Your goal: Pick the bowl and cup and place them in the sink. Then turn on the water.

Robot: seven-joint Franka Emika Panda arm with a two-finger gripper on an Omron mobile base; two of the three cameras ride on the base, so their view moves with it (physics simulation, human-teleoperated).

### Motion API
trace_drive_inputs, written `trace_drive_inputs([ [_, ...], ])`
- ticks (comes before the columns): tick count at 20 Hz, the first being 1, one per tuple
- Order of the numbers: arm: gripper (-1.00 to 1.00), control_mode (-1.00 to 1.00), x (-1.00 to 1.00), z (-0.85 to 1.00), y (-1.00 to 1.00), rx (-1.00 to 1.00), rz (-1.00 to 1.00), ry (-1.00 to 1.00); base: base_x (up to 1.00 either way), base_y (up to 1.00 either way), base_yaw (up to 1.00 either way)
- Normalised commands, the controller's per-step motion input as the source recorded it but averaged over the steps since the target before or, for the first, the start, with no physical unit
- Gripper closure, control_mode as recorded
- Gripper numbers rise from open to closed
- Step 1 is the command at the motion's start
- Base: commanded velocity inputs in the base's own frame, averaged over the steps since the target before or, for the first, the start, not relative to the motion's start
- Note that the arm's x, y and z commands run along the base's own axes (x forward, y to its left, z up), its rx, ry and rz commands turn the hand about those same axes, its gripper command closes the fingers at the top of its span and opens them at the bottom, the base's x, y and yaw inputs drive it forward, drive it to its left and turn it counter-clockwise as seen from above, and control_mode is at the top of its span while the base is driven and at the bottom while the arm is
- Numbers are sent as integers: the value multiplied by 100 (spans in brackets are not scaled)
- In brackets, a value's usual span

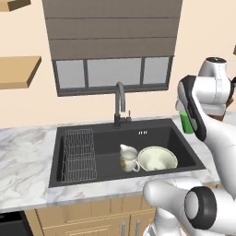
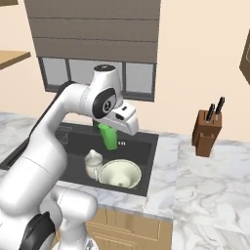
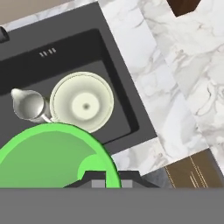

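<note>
In the left base view, a wire dish rack [image 1: 79, 156] stands at the left end of the large black rectangular sink [image 1: 159, 130], which is set into the white marble worktop [image 1: 25, 143]. Behind the basin, a dark grey gooseneck faucet [image 1: 120, 103] rises at the back rim, below the window. To the right of the rack, on the basin floor, a cream jug with handle and spout [image 1: 127, 158] stands upright, touching or just beside the wide, shallow, pale cream-green bowl [image 1: 157, 158], which lies upright in the right half of the basin.

Further right and higher, the small bright green tapered cup [image 1: 186, 121] hangs in the air over the sink's right end, partly hidden by the arm. The tool [image 2: 108, 125] is closed on the cup, gripping its rim from above; the hand view shows the cup's open mouth [image 3: 52, 155] close beneath the camera, with the bowl and jug below.

At the far right, in the right base view, a brown wooden knife block [image 2: 205, 131] stands on the worktop, well apart from the sink.
</note>
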Motion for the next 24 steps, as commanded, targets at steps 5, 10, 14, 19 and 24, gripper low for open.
trace_drive_inputs([
  [5, 100, -100, 28, -20, 0, 0, -10, 0, 0, 0, 0],
  [10, 100, -100, 11, -13, 1, 0, -1, 0, 0, 0, 0],
  [14, 100, -100, 15, -14, 16, 0, 0, 0, 0, 0, 0],
  [19, 100, -100, 10, -15, 27, 0, 0, 0, 0, 0, 0],
  [24, 100, -100, 21, -26, 29, 0, 0, 0, 0, 0, 0],
])
